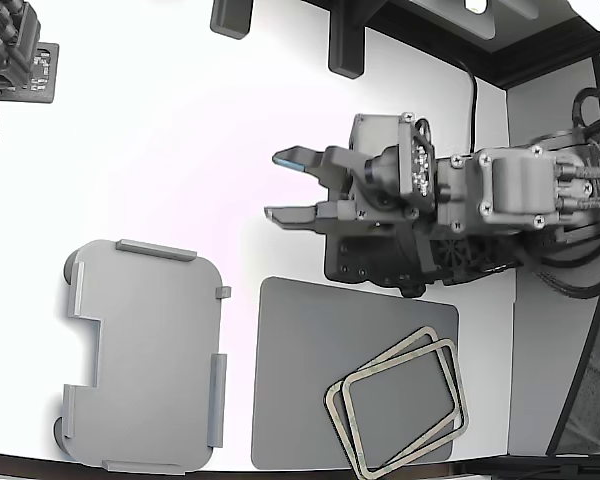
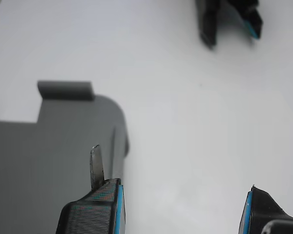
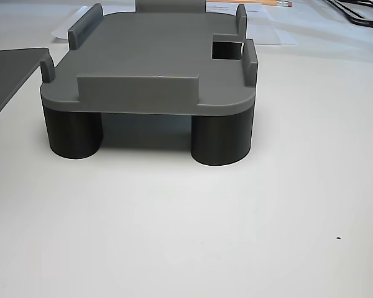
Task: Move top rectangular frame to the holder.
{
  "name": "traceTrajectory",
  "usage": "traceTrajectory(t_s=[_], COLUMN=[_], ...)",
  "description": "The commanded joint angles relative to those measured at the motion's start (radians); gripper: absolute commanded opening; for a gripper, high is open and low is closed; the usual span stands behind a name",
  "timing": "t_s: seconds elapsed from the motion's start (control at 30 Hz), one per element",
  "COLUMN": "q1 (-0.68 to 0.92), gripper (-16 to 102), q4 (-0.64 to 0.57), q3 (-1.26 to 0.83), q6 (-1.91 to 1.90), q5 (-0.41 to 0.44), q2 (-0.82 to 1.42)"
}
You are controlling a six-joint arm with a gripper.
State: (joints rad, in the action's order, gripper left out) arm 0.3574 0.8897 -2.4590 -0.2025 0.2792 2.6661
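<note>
Jaws of the gripper (image 1: 292, 186) are held apart, nothing between them, over bare white table (image 1: 180, 150). The top rectangular frame (image 1: 404, 405) is stacked askew on a second frame (image 1: 333, 393) on the dark mat (image 1: 300, 380), below the arm and toward the exterior view's right, long axis diagonal. The holder (image 1: 145, 355) is seen empty at lower left, its corner near one jaw in the wrist view.
</note>
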Motion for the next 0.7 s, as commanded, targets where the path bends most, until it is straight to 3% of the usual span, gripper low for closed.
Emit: traceTrajectory(t_s=[0.0,0.07,0.3,0.47,0.67], q1=[0.094,0.16,0.368,0.62,0.753], gripper=[100,100,100,100,100], q4=[0.04,0.118,0.377,0.451,0.495], q3=[0.084,0.156,0.314,0.339,0.362], q6=[-0.04,-0.055,-0.284,-0.463,-0.6], q5=[0.023,0.048,-0.011,0.098,0.077], q2=[-0.072,-0.149,-0.313,-0.38,-0.499])
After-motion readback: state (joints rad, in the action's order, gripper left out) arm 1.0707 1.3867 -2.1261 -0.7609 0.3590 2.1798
